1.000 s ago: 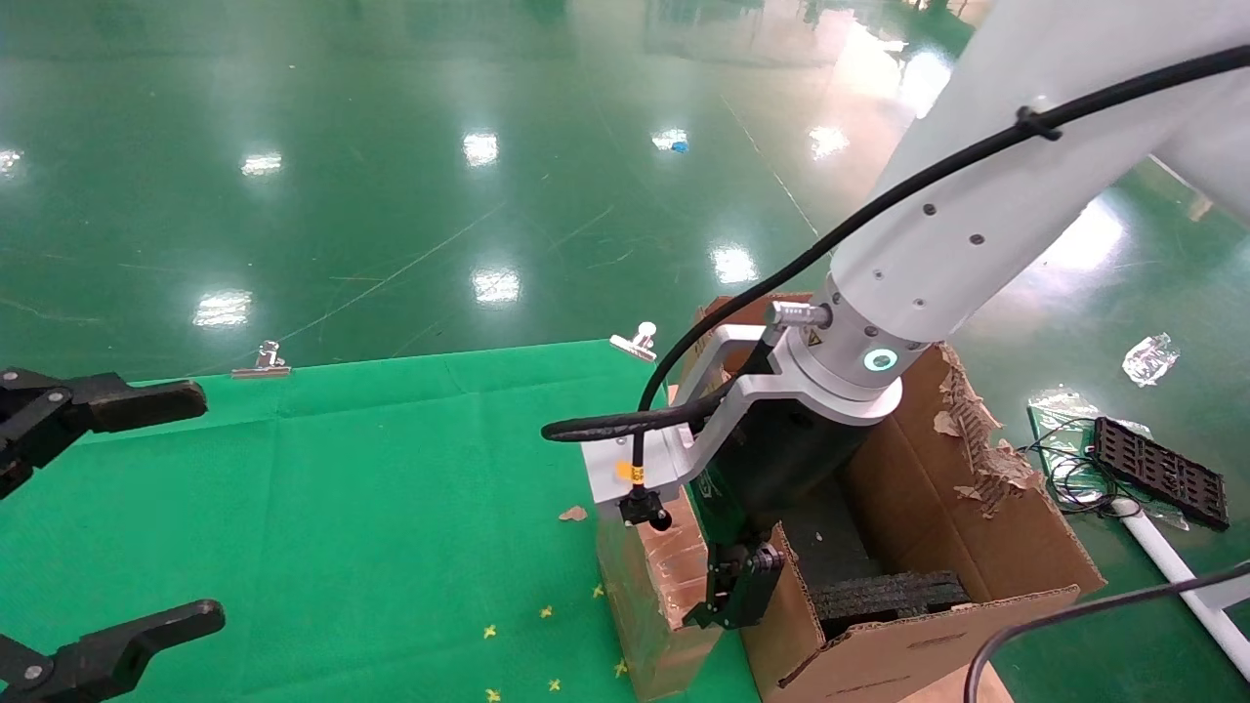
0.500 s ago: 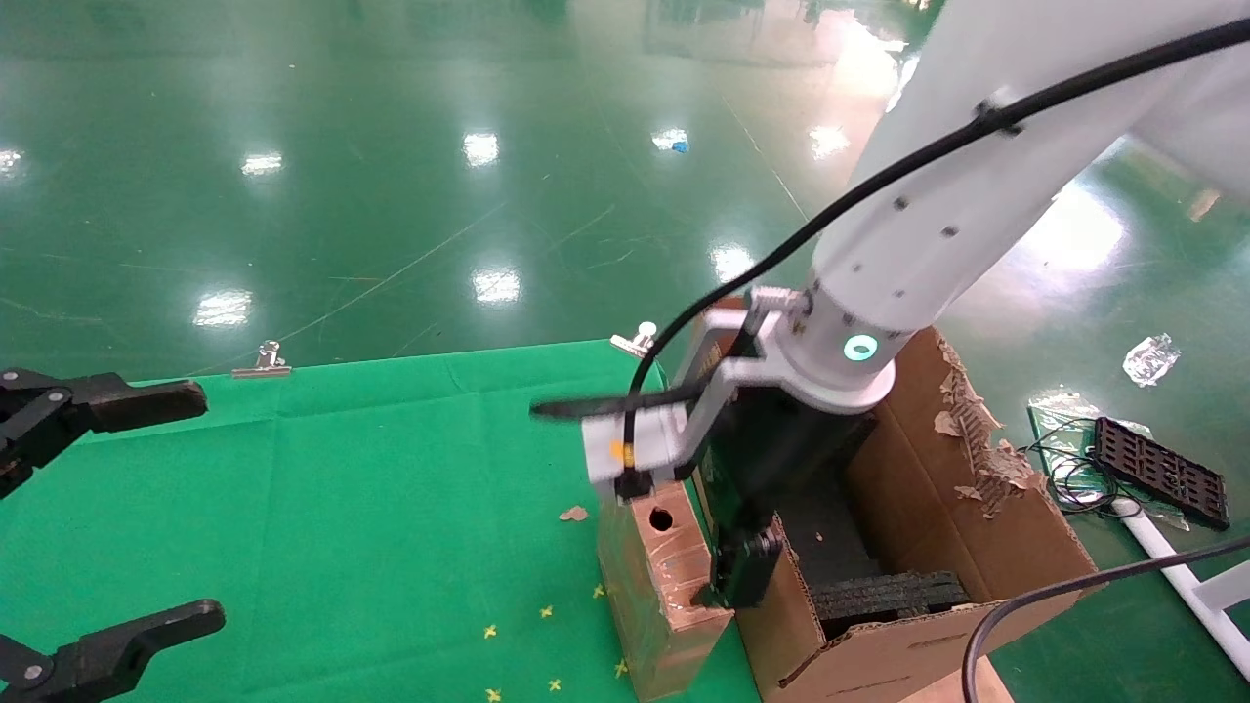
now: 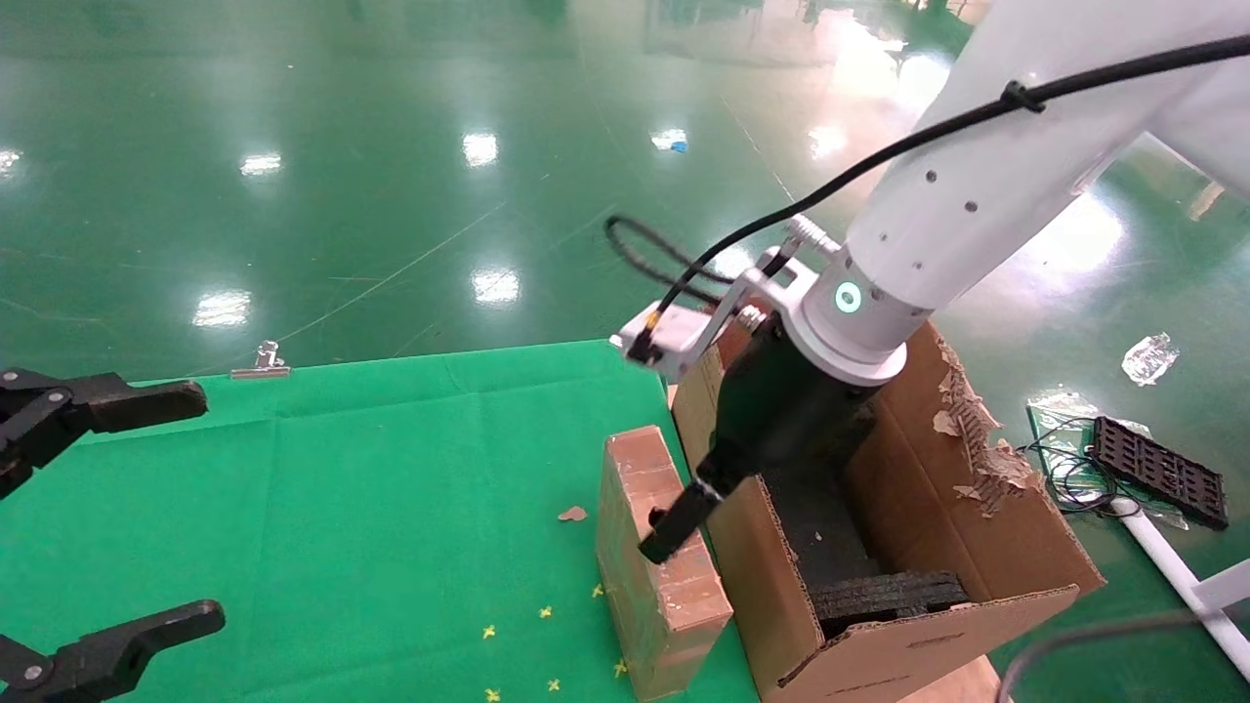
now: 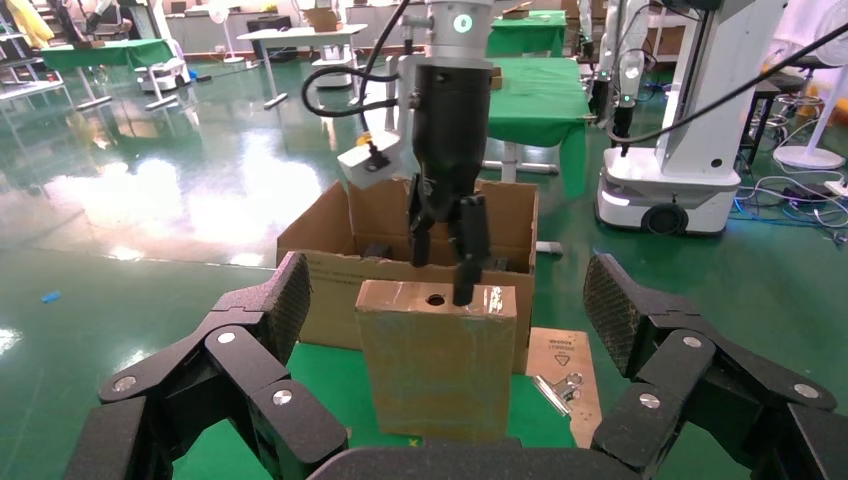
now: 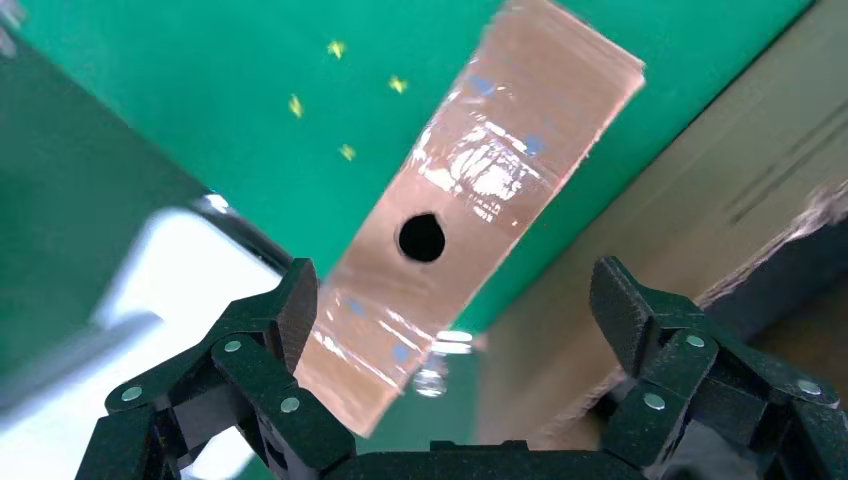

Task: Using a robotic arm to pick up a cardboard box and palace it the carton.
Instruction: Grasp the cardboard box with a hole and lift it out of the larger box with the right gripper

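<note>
The slim cardboard box (image 3: 630, 469) stands on edge on the green table, right beside the carton (image 3: 986, 527). Its narrow top face with the round hole points up. My right gripper (image 3: 674, 527), on the white arm, hangs open just above that top face. One fingertip is next to the hole and it holds nothing. In the right wrist view the box (image 5: 480, 190) lies below the open right gripper (image 5: 460, 300), closer to one finger, with the carton wall (image 5: 700, 200) beside it. My left gripper (image 3: 210, 505) is open and empty at the table's left. Its view shows the box (image 4: 437, 370), the right gripper (image 4: 445, 250) and the carton (image 4: 325, 300).
Black foam blocks (image 3: 889, 596) line the carton's inside; its flaps are torn. A binder clip (image 3: 261, 361) holds the cloth at the table's far edge, and another (image 4: 555, 385) lies near the box. A black tray and cables (image 3: 1157, 469) lie on the floor at the right.
My right gripper has moved a little sideways and turned, so its camera block swung away and the box's top shows. The box and left arm have not moved.
</note>
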`<state>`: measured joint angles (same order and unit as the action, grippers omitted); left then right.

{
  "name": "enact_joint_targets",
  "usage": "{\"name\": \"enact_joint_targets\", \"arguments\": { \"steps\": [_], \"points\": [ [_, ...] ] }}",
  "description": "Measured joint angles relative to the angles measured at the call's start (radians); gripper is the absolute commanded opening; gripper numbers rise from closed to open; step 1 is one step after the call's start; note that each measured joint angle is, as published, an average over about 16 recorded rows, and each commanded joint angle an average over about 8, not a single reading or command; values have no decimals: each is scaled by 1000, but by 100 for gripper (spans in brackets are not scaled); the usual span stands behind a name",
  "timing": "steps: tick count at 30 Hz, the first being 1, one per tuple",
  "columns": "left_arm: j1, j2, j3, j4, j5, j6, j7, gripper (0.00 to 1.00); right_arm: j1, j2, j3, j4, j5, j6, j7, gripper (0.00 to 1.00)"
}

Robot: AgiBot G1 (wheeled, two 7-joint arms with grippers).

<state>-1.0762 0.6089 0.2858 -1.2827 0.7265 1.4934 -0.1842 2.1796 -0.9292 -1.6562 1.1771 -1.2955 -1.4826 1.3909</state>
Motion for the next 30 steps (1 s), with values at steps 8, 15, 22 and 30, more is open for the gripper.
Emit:
{"name": "enact_joint_targets", "arguments": {
  "steps": [8,15,22,30],
  "points": [
    [0,0,1,0,0,0,0,100,-49,-32,-5,-141,56,-8,57,100],
    [0,0,1,0,-1,0,1,100,-78,-68,-17,-208,55,-8,61,91],
    [0,-1,1,0,-1,-1,1,100,-94,-94,-32,-226,36,-7,69,12],
    [0,-1,2,0,-1,-1,1,28,-100,-103,-46,-211,15,-4,90,0]
  ]
}}
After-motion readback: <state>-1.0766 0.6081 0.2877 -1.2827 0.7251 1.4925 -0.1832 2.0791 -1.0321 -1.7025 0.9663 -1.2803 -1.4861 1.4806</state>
